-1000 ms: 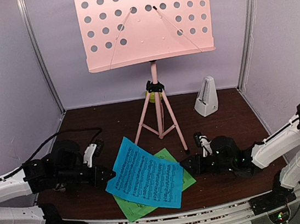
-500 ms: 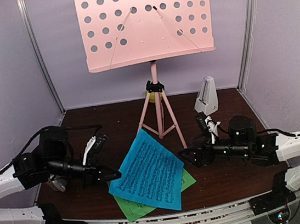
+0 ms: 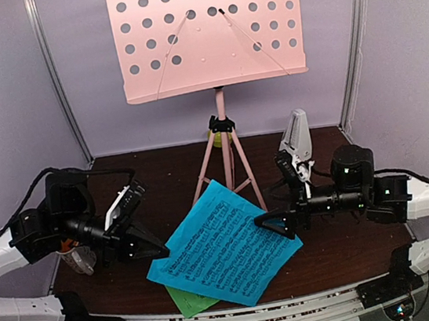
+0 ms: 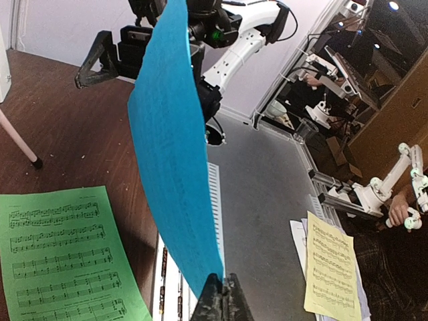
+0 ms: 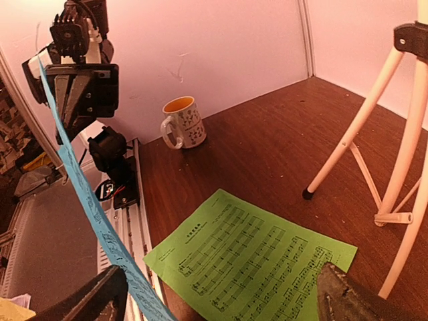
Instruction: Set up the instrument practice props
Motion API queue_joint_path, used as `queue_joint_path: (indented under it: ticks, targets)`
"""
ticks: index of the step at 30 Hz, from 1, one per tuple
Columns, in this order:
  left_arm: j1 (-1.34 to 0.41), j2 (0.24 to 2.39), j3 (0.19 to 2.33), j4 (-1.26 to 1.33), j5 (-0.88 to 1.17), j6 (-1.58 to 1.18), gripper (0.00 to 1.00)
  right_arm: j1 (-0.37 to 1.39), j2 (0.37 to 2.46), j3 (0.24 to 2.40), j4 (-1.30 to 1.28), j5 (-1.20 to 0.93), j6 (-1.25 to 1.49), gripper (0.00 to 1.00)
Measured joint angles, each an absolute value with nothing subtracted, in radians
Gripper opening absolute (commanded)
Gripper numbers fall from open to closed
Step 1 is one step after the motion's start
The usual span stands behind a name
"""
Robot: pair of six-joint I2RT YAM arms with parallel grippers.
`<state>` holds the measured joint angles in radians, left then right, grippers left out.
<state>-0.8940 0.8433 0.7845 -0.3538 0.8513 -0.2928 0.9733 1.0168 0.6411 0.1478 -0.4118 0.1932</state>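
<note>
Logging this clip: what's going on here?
The left gripper is pinching the blue music sheet by its edge, holding it off the table. The right gripper is open, the sheet's opposite edge between its fingers. The green music sheet lies flat on the table; the pink music stand holds nothing.

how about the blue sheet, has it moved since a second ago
Yes. The blue sheet has lifted and shifted right: it now hides most of the green sheet and overlaps the stand's tripod legs.
</note>
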Motion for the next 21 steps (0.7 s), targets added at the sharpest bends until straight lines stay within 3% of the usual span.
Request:
queue_joint_path:
  ticks: [5, 15, 21]
  targets:
    - [-0.894, 0.873, 0.818, -0.392, 0.884, -0.259, 0.00, 1.002, 1.018, 0.719, 0.062, -0.461, 0.153, 0.89]
    - [-0.894, 0.914, 0.904, -0.492, 0.896, -0.184, 0.00, 1.115, 1.078, 0.907, -0.213, -0.456, 0.039, 0.50]
    - [-0.894, 0.942, 0.938, -0.534, 0.897, -0.145, 0.00, 1.152, 1.105, 0.937, -0.309, -0.445, 0.009, 0.35]
